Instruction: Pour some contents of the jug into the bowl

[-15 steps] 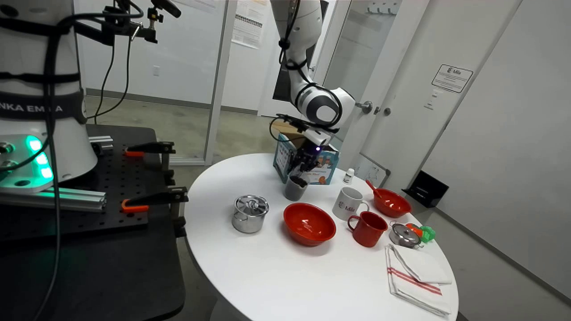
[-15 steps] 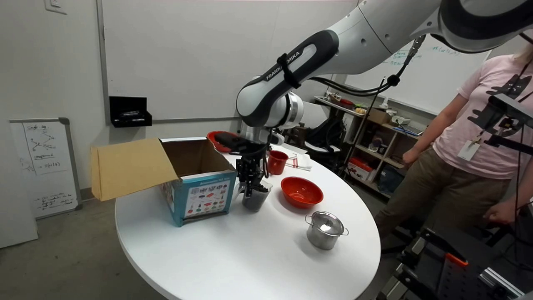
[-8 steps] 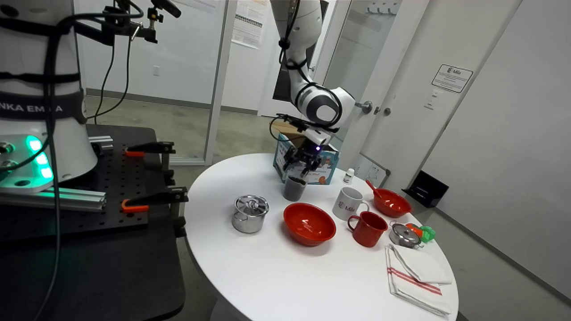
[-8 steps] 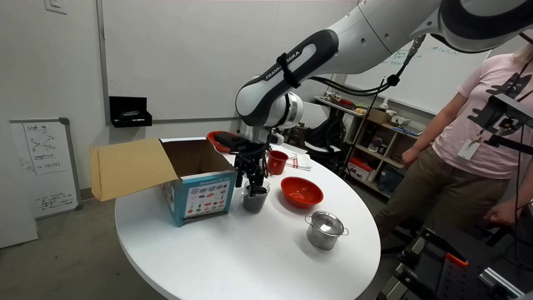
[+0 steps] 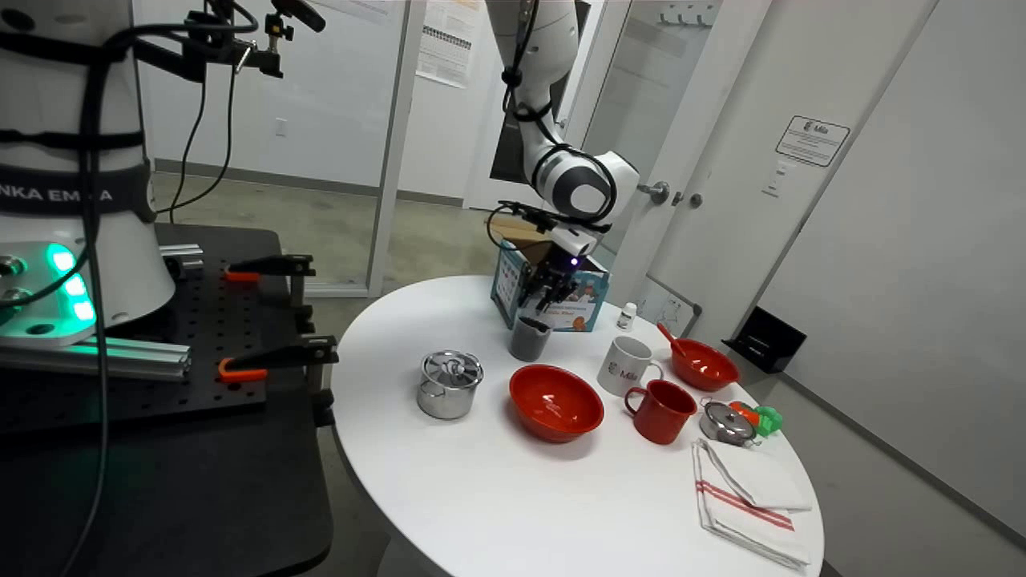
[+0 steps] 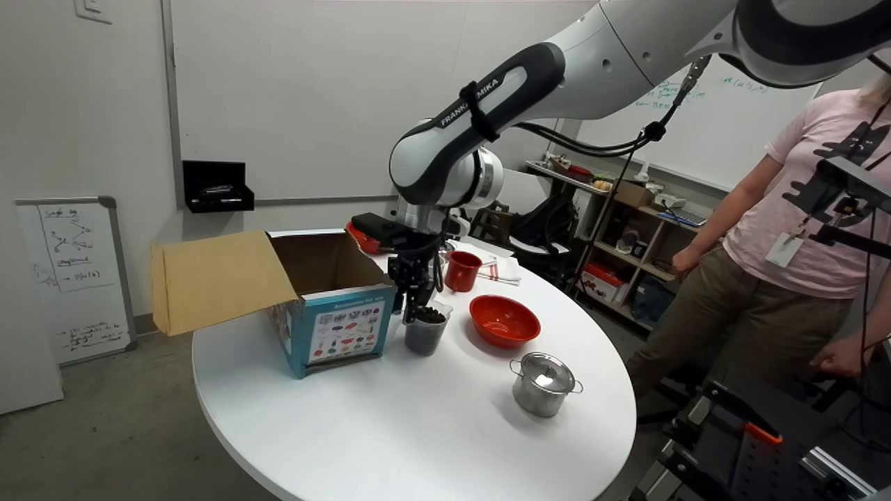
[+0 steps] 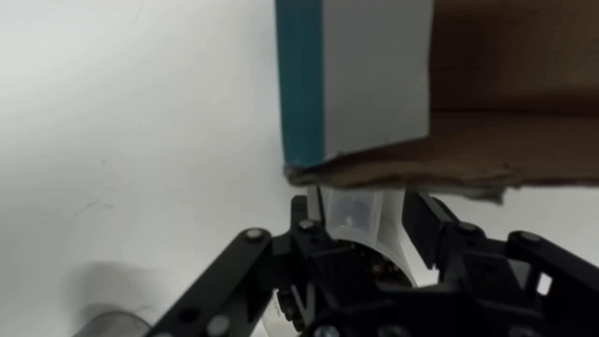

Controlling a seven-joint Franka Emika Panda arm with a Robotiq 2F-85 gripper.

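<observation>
The jug is a translucent grey-looking container [image 5: 529, 340] filled with dark pieces, upright on the white table; it shows in another exterior view too [image 6: 425, 339]. Its handle [image 7: 353, 213] shows in the wrist view. The nearest bowl is red and empty [image 5: 555, 403], beside the jug, also seen there [image 6: 504, 321]. My gripper [image 7: 362, 210] is open, with one finger on each side of the handle. The left finger is close to the handle; a gap shows at the right finger. The box edge hides part of the handle. The gripper is also in the exterior views [image 5: 545, 300], [image 6: 411, 306].
An open cardboard box [image 6: 344, 330] stands right against the gripper; its torn edge [image 7: 398, 171] overhangs the handle. Around are a lidded pot [image 5: 449, 386], white mug [image 5: 625, 367], red mug [image 5: 662, 413], small bottle [image 5: 627, 316], second red bowl [image 5: 705, 365] and towels [image 5: 749, 501].
The jug leaned slightly one second ago and now stands upright. The gripper fingers looked more spread half a second ago. The wrist has since risen slightly, back toward the box.
</observation>
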